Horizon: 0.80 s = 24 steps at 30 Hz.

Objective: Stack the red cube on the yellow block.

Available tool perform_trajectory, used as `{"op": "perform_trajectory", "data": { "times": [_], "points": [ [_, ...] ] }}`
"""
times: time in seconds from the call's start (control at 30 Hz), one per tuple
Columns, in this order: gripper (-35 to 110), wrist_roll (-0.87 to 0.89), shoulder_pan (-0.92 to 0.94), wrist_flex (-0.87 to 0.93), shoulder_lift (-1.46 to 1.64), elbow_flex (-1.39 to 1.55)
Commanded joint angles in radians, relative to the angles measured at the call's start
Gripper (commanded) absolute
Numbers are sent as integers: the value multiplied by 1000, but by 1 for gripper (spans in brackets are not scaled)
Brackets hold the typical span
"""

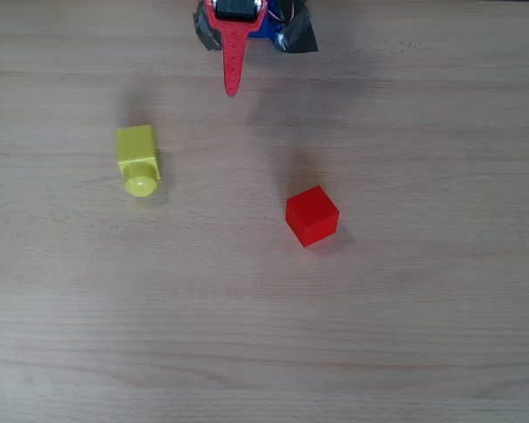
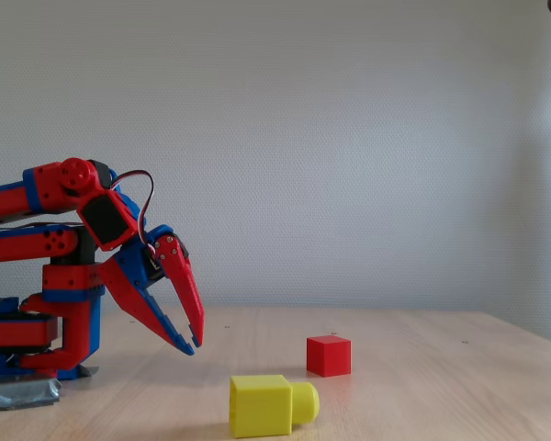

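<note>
My arm's base is cut off at the left in the fixed view. My claw (image 2: 195, 342) is pressed together, empty, over the wooden table (image 2: 422, 386); white wall (image 2: 349, 138) behind.

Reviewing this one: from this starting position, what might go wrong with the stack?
1. The yellow block lies on its side, stud pointing along the table, so it may roll or shift when the red cube is set down.
2. The cube sits turned diagonally in the overhead view, so the end effector may pinch its corners and twist it.
3. The two are well apart, so the carry could loosen the grip.
</note>
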Motion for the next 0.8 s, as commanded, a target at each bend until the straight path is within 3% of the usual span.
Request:
{"op": "perform_trajectory", "data": {
  "times": [0.0, 0.5, 0.63, 0.77],
  "points": [
    [0, -58, 31, 31, 9, -26],
    [0, -67, 14, 28, 5, -26],
    [1, -84, -20, -20, -115, -83],
    [27, -20, -26, -100, -359, -268]
  ]
}}
